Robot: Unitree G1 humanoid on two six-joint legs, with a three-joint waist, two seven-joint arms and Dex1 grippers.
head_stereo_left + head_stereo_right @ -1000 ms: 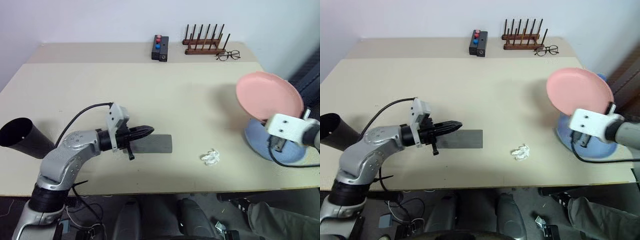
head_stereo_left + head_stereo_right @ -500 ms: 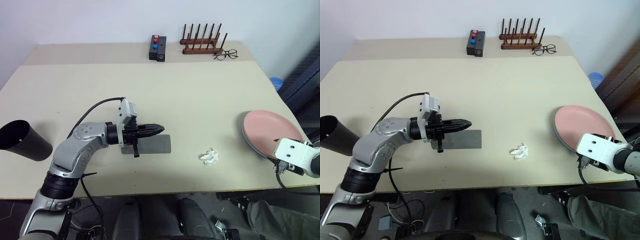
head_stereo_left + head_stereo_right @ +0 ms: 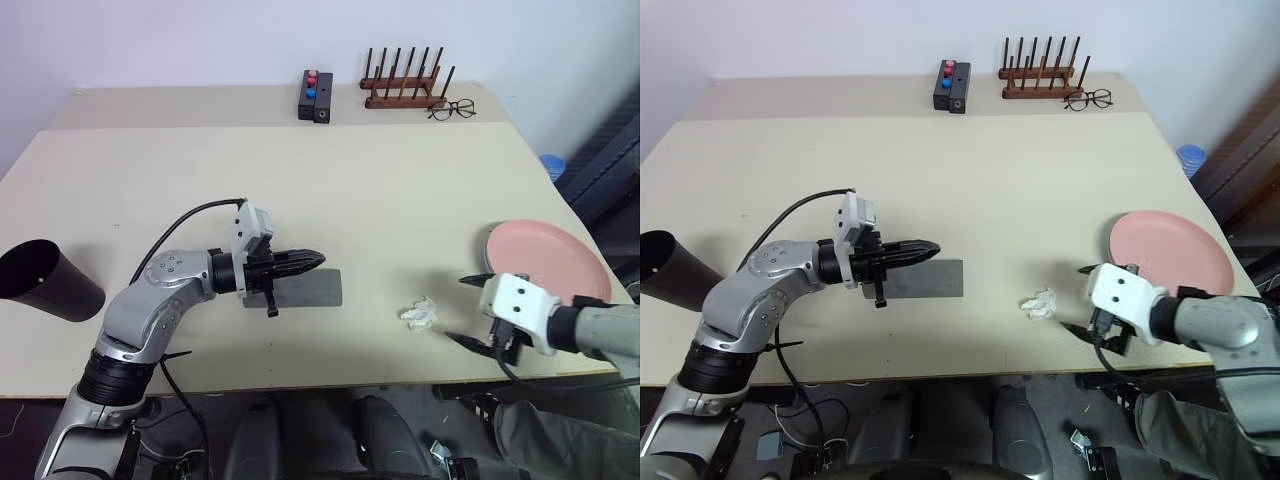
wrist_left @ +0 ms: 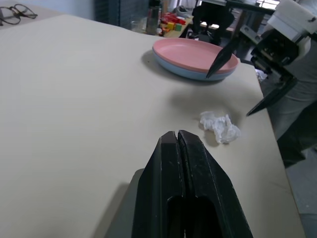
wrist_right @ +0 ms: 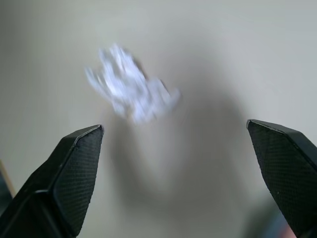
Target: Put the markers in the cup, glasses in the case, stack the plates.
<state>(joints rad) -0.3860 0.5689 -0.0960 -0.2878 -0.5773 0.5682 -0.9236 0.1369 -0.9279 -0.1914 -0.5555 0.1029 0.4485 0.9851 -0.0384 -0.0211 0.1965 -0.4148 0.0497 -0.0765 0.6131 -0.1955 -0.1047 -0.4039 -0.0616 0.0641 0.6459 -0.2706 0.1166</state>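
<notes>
Head views: pink plate [image 3: 546, 256] stacked on blue plate [image 4: 178, 71] at the table's right edge; likely rigid, light, slick; best taken by the rim. Right gripper [image 3: 466, 311] spread wide, empty, beside them.

Left wrist view: left gripper [image 4: 177, 144] closed, level, over grey case [image 3: 306, 289].

Right wrist view: fingers [image 5: 74, 163] wide apart, aimed at crumpled paper [image 5: 130, 90].

cup [image 3: 45, 280] far left, case [image 3: 305, 289] centre, crumpled paper [image 3: 421, 314] right of it, stacked plates [image 3: 545, 262] far right
</notes>
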